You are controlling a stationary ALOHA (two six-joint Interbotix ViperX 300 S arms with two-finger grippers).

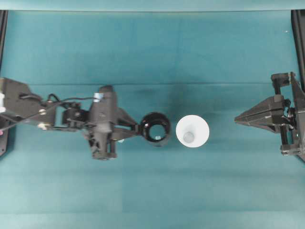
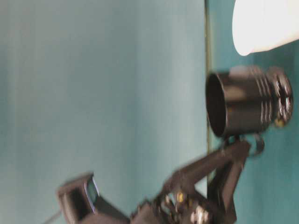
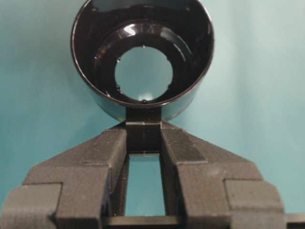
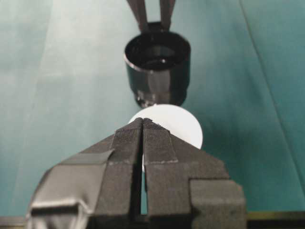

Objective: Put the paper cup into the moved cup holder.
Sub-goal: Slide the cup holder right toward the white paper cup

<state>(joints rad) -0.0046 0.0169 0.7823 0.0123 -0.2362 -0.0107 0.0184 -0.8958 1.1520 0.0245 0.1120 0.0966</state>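
Outstretched, the left gripper (image 3: 144,138) pinches the cup holder's (image 3: 143,52) handle.

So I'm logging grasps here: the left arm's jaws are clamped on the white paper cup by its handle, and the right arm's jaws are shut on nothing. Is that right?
Not quite. The left gripper is clamped on the handle of the black cup holder, as the left wrist view shows. The paper cup stands free beside it. The right gripper is shut on nothing, as you said.
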